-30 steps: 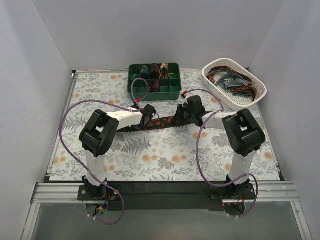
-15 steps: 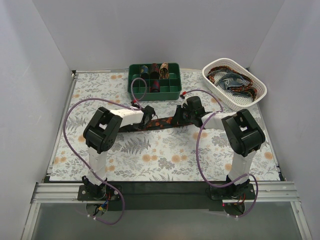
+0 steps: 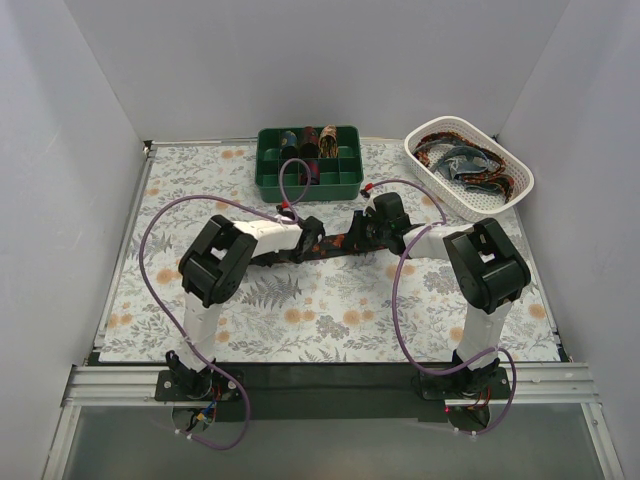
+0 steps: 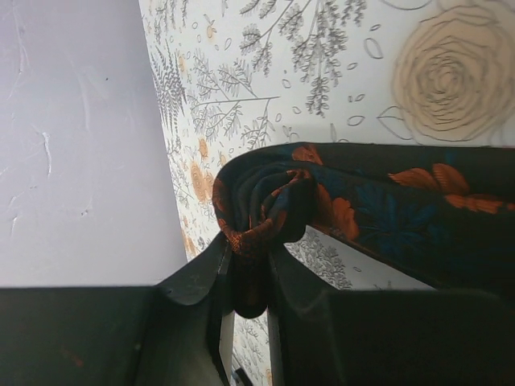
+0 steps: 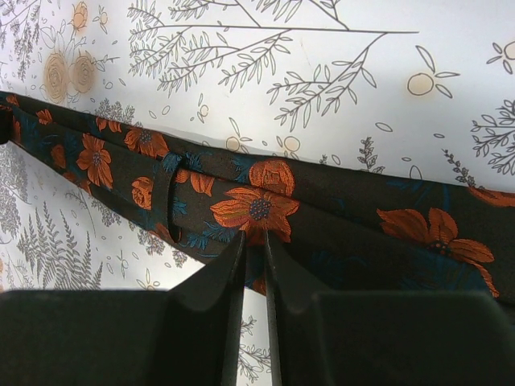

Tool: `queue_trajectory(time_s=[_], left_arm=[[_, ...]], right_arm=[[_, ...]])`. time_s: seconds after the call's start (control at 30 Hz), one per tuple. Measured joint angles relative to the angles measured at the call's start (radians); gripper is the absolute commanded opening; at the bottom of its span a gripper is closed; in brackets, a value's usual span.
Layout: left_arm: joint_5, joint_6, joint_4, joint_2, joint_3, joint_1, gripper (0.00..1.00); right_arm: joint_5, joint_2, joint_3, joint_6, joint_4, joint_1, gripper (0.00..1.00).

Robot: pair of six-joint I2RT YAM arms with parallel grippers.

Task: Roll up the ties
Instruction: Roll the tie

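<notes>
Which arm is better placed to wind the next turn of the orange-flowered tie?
Left. The left gripper is shut on the started coil of the tie, while the right gripper only presses on the flat stretch farther along.

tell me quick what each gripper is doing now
left gripper: closed on the tie, rolled end
right gripper: pressing on the tie, flat part

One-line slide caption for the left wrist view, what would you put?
Left gripper shut on the partly rolled end of a dark fabric necktie with orange-red flowers, floral white tablecloth behind.
</notes>
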Motion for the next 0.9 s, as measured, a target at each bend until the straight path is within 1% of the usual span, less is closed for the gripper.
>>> queue_trajectory(time_s=[0.13, 0.37, 0.9], left_arm=[[0.010, -0.008, -0.009, 0.026, 0.022, -0.018, 0.21], [0.060, -0.019, -0.011, 0.027, 0.039, -0.032, 0.33], [0.180, -0.012, 0.013, 0.026, 0.068, -0.038, 0.41]], right_arm=[[-0.003, 0.000, -0.006, 0.000, 0.010, 0.000, 0.19], [-0.004, 0.000, -0.009, 0.000, 0.018, 0.000, 0.19], [-0.006, 0.000, -0.010, 0.000, 0.021, 0.001, 0.19]])
